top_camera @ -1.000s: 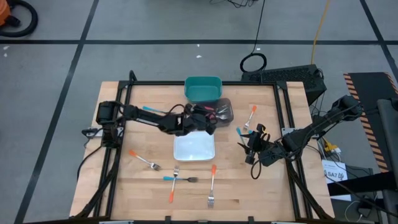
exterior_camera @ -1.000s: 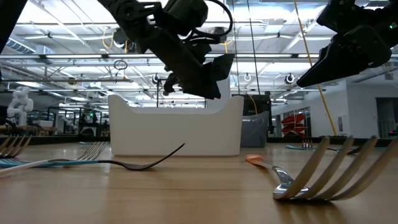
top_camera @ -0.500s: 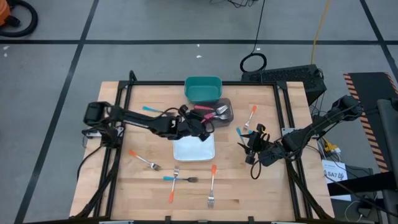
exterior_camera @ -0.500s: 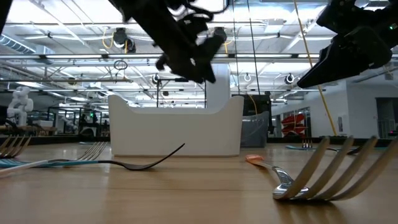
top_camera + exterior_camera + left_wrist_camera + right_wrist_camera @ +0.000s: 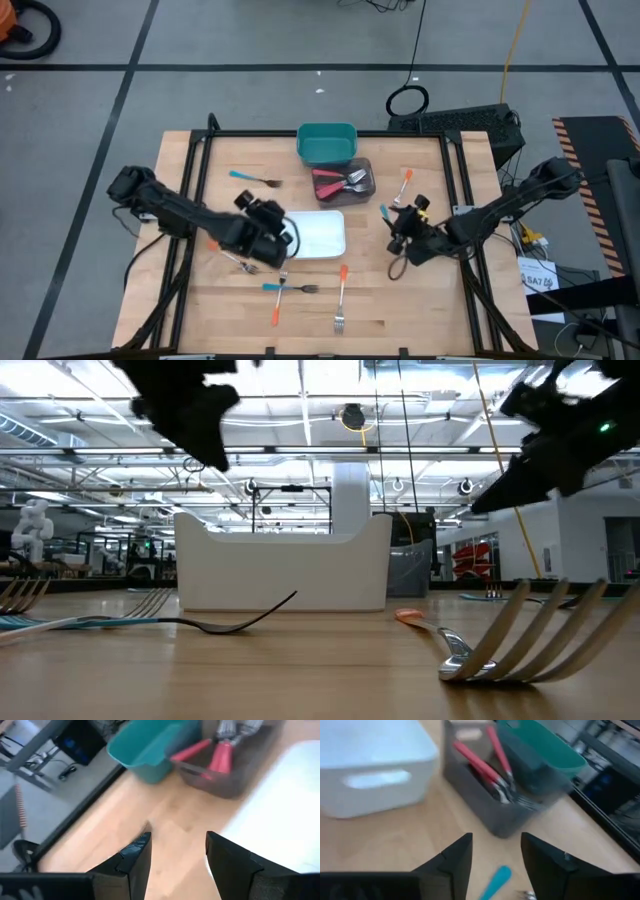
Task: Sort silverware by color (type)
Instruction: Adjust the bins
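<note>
Left gripper [image 5: 268, 238], fingers apart and empty, is placed upper left of white bin [image 5: 318, 236], above orange fork [image 5: 228, 257]; descent and grasp judged next. Right gripper [image 5: 400, 222], apart, is held near blue fork [image 5: 495, 881].

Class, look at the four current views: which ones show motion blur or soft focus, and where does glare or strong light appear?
Left wrist view: the teal bin and red forks are smeared by blur. Right wrist view: the dark bin and white bin are soft, the white one brightly lit. Low view: ceiling lights glare, the near fork is out of focus. High view: evenly lit and sharp.
</note>
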`<action>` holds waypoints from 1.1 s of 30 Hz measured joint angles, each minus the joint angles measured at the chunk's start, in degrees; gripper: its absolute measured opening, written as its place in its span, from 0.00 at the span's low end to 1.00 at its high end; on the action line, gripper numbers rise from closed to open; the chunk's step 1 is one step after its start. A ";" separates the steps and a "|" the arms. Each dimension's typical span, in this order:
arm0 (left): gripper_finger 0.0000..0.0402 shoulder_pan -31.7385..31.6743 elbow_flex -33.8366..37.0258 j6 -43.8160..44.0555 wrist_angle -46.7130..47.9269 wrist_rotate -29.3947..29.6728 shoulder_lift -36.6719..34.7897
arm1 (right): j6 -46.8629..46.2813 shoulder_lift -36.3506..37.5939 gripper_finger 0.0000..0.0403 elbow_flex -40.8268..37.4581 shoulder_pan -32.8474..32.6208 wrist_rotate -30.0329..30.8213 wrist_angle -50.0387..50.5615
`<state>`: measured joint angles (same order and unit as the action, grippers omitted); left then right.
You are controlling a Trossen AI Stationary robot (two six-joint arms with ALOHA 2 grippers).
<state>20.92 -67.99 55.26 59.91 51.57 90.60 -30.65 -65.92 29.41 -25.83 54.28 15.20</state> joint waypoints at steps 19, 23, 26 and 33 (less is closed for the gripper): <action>0.46 4.88 10.26 12.87 7.22 -11.93 0.38 | 18.18 -10.48 0.01 -0.06 26.49 -11.42 -17.84; 0.46 5.16 11.41 13.40 6.86 -14.28 0.38 | 20.84 -13.29 0.01 -0.04 27.98 -15.24 -25.11; 0.46 5.58 11.56 13.49 6.68 -14.38 0.38 | 20.92 -14.49 0.01 -0.04 28.44 -17.72 -28.84; 0.46 5.51 11.58 8.48 1.61 -14.51 0.38 | 22.85 -18.20 0.00 -0.04 28.75 -21.12 -38.65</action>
<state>26.44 -56.40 63.75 61.52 37.06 90.98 -7.79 -84.12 29.36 2.93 33.16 -23.45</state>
